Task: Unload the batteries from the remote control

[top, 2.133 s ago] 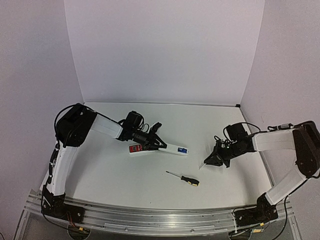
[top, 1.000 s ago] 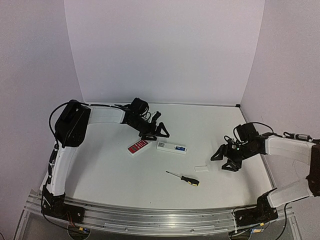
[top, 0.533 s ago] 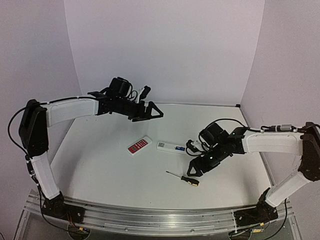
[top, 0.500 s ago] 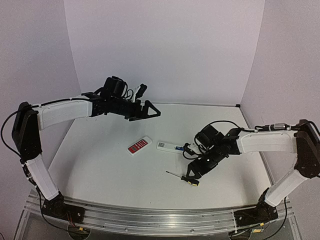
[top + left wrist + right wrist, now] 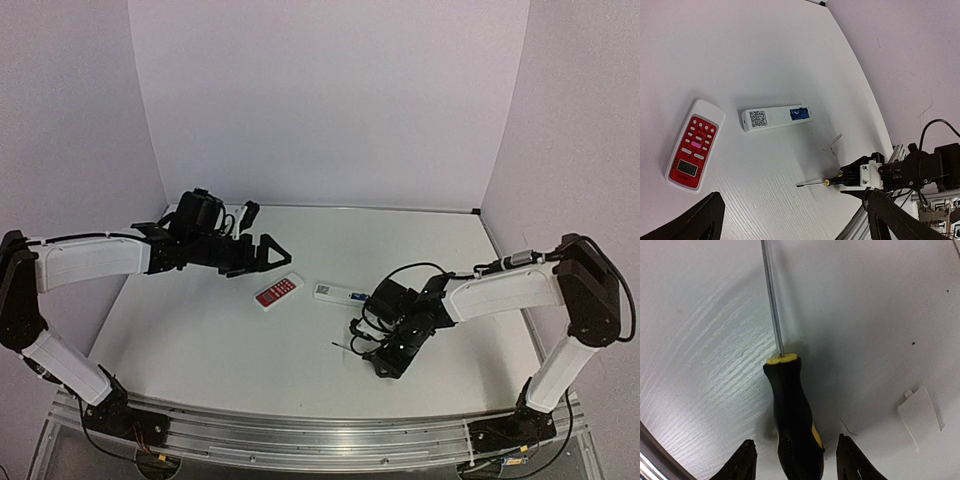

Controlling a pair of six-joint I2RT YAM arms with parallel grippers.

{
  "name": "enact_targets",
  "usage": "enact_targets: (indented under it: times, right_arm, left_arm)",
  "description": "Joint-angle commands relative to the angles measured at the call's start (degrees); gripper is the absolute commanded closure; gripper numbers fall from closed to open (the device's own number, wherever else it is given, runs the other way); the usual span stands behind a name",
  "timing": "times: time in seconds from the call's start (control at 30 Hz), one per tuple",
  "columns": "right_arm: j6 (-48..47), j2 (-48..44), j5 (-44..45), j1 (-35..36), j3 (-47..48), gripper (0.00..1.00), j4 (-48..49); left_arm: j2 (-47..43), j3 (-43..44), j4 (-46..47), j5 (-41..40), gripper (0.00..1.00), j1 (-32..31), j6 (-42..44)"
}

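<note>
The left gripper (image 5: 272, 254) hung above the table (image 5: 200, 330) with its fingers spread wide and nothing between them. Ahead of and beneath it lay the remote control (image 5: 772, 117), back up, the batteries (image 5: 800, 113) showing blue in the open compartment at its end away from the red-faced remote (image 5: 694, 145). The right gripper (image 5: 796, 460) was low over the table, jaws apart — one on each side of the screwdriver (image 5: 791, 410) handle, a gap at both — with the white cover piece (image 5: 920, 412) just off to one side.
</note>
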Motion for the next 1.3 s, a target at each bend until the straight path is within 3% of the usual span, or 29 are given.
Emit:
enact_targets:
  times: [0.0, 0.2, 0.33, 0.43, 0.5, 0.7, 0.93, 1.03, 1.27]
  right_arm:
    - [-0.8, 2.6, 4.3, 1.5, 1.4, 0.56, -1.4]
    - [-1.0, 2.6, 6.6, 2.3, 2.0, 0.89, -1.4]
    - [-4.7, -2.3, 12.2, 4.6, 2.2, 0.97, -1.4]
    - [-8.2, -5.8, 15.3, 6.5, 2.6, 1.00, -1.4]
    - [-9.4, -8.8, 14.0, 6.8, 3.2, 1.00, -1.4]
    - [-9.4, -15.6, 5.2, 6.9, 4.8, 1.00, -1.5]
    - [-10.0, -19.9, 5.1, 7.1, 5.5, 1.00, -1.7]
    - [-9.6, -20.1, 3.1, 7.0, 6.5, 1.00, -1.9]
    - [-11.0, -20.1, 4.7, 7.0, 6.7, 1.00, -2.0]
  left_arm:
    - [-4.6, -2.2, 3.0, -2.7, 0.00, -0.2, -2.5]
    - [-5.7, -4.7, 2.6, -0.8, 0.00, -0.2, -4.8]
    - [-5.9, -6.5, 5.0, 2.6, 0.00, -0.2, -7.4]
    - [-4.2, -7.9, 10.9, 10.2, 0.00, -0.2, -10.5]
    - [-2.5, -9.0, 16.7, 16.4, 0.00, -0.2, -12.1]
    - [0.5, -9.2, 22.8, 27.3, 0.05, -0.5, -11.8]
    - [4.1, -7.7, 27.5, 33.6, 0.17, -2.7, -14.4]
    - [6.4, -5.0, 25.0, 34.4, 0.23, -5.3, -12.1]
    - [10.9, -1.6, 26.9, 35.8, 0.47, -6.8, -14.0]
